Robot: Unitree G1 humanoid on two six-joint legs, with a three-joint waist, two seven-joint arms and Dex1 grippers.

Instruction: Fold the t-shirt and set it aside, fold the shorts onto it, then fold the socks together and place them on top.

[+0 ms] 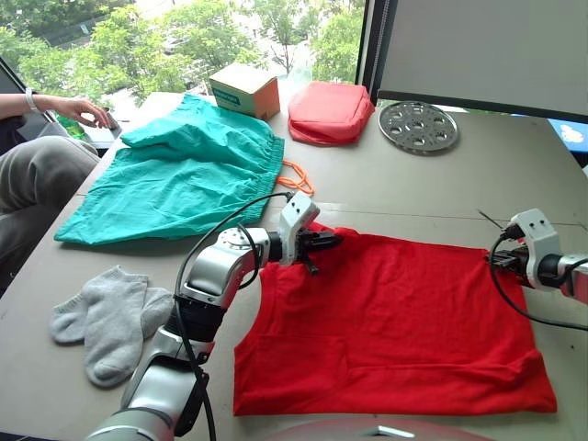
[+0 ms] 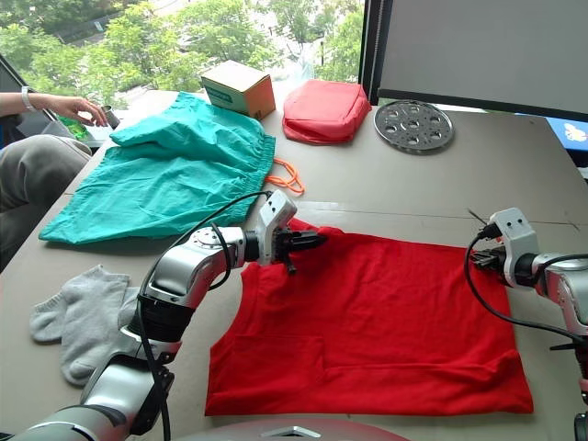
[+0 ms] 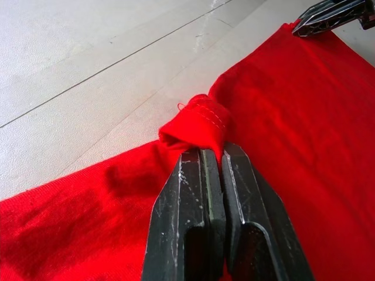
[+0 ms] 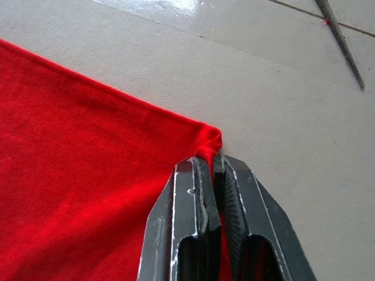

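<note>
Table: grey tabletop (image 1: 413,188), bearing all items listed below.
T-shirt: small bright red thin-knit short-sleeved t-shirt (image 1: 395,322), spread flat near the front edge, between the two arms; far edge held at both corners.
Left gripper: black two-fingered left gripper (image 1: 323,243), clamped on the far left corner of the t-shirt; hemmed cloth bunched into a small roll at the fingertips (image 3: 202,161).
Right gripper: black two-fingered right gripper (image 2: 478,259), pinched tight on the far right corner of the t-shirt; corner pulled to a point between the fingertips (image 4: 205,167).
Shorts: large teal-green woven shorts (image 1: 175,175) with gathered waistband, lying rumpled at the far left, well apart from the t-shirt; orange drawstring (image 1: 296,176) trailing off the waistband onto the table.
Socks: pair of short light grey knit ankle socks (image 1: 108,322), overlapping, at the near left, beside the left arm.
Far edge: cardboard box (image 1: 244,90), puffy salmon-red pouch (image 1: 329,112), round perforated metal disc (image 1: 418,126).
Bystander: person's hand (image 1: 81,110) resting at the far left corner.
</note>
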